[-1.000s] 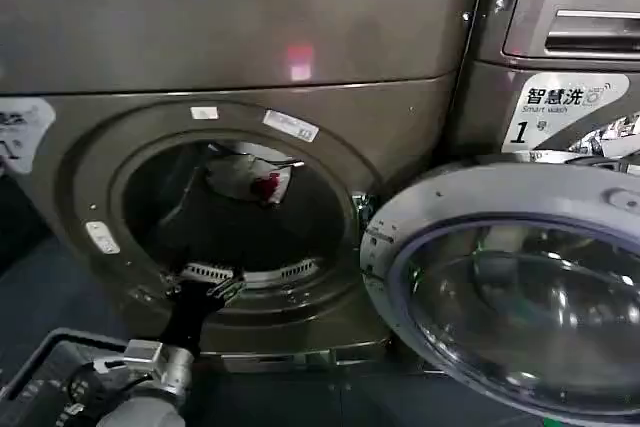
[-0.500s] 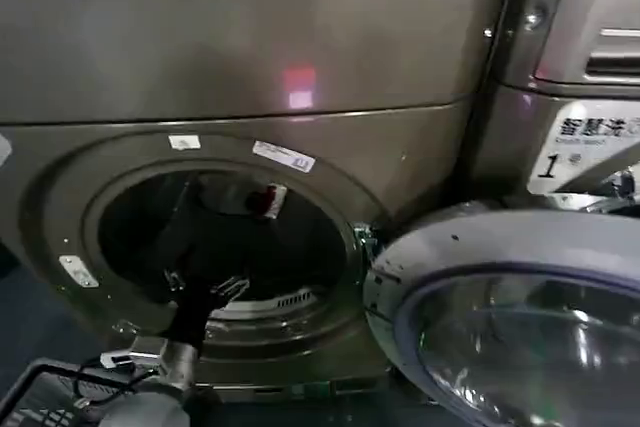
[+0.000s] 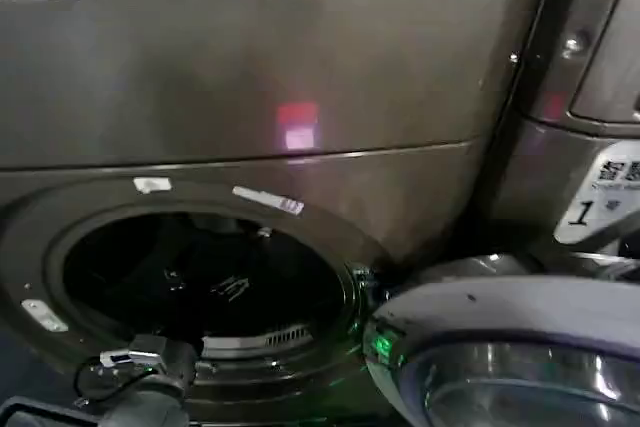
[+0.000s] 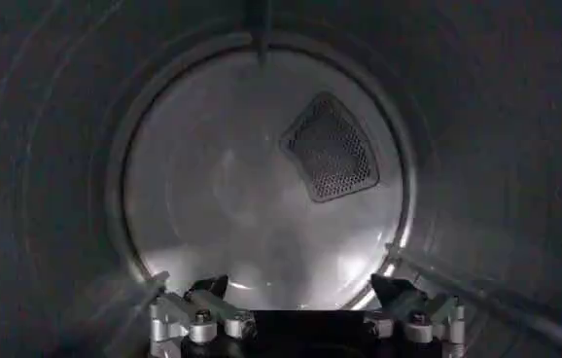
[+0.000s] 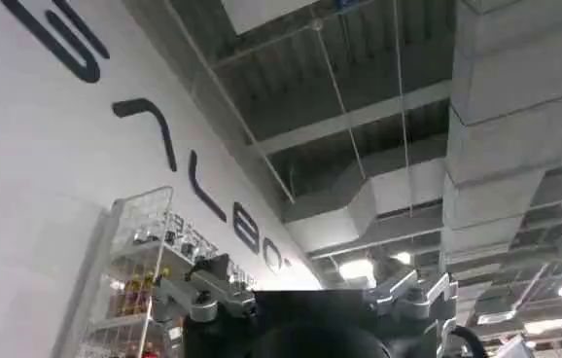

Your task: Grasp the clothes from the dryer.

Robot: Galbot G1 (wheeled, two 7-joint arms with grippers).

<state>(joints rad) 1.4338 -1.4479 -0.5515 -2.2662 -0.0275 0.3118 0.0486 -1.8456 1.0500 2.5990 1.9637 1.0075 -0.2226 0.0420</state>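
Note:
The dryer (image 3: 250, 77) is a bronze-grey front loader with its round porthole (image 3: 200, 277) open and dark. My left arm (image 3: 150, 362) reaches in through the opening, and my left gripper (image 3: 229, 289) shows faintly inside the drum. In the left wrist view the left gripper (image 4: 300, 288) is open with nothing between its fingers, facing the drum's pale back wall (image 4: 223, 185) and a perforated vent (image 4: 332, 148). The clothes are hidden. My right gripper (image 5: 305, 277) is open and empty, pointing up at a ceiling away from the machine.
The dryer's glass door (image 3: 520, 357) hangs open at the lower right, close to the porthole. A second machine (image 3: 590, 97) with a white "1" label (image 3: 600, 202) stands on the right. The right wrist view holds a lettered white wall (image 5: 57, 146) and a wire rack (image 5: 135, 272).
The head view has closed in on the dryer. My left gripper has gone from the porthole rim deeper into the drum. The whitish bundle with a red patch has gone from sight.

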